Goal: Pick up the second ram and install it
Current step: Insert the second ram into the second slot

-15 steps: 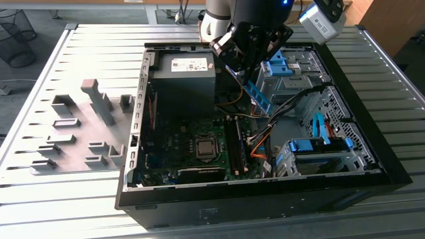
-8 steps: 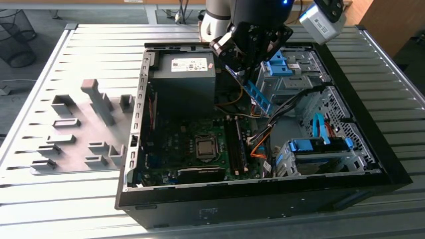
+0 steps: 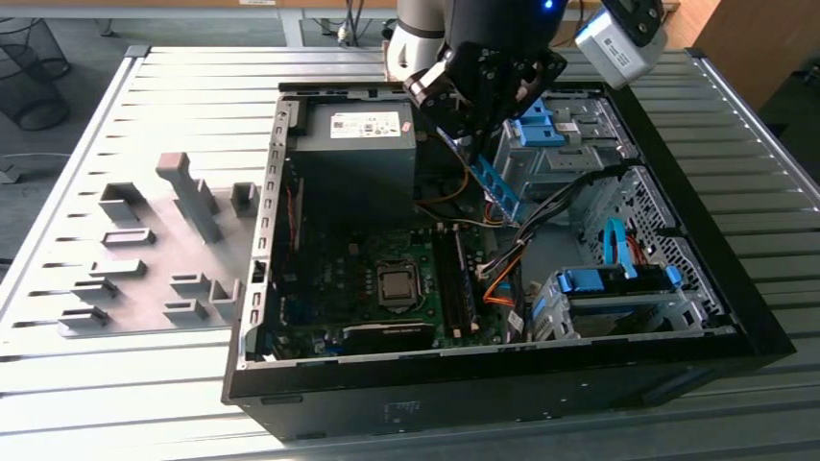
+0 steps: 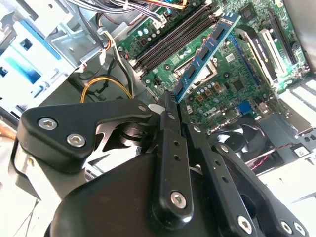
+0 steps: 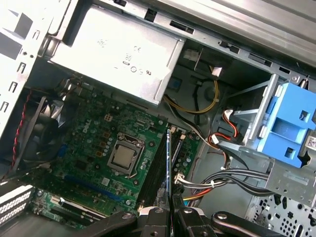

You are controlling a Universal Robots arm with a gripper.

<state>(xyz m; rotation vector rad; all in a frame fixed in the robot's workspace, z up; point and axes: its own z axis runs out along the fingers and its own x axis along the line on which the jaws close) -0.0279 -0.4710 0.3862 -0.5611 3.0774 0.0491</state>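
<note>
My gripper (image 3: 478, 144) hangs over the open computer case (image 3: 513, 384), shut on the second ram (image 3: 497, 187), a thin blue board with dark chips. The stick slants down out of the fingers above the motherboard (image 3: 359, 279), near the orange and black cables. In the second wrist view the ram (image 4: 205, 54) sticks out from between the black fingers (image 4: 168, 106) toward the long black memory slots (image 4: 173, 37). In the first wrist view the ram (image 5: 168, 163) shows edge-on, in line over the slots (image 5: 157, 168) beside the processor socket (image 5: 124, 159).
A grey power supply (image 3: 352, 154) fills the case's far corner. Light-blue drive brackets (image 3: 615, 280) and a cable bundle (image 3: 513, 274) lie toward the exterior view's right. A grey parts fixture (image 3: 167, 250) sits on the slatted table at the exterior view's left. A fan (image 4: 237, 140) sits near the board's edge.
</note>
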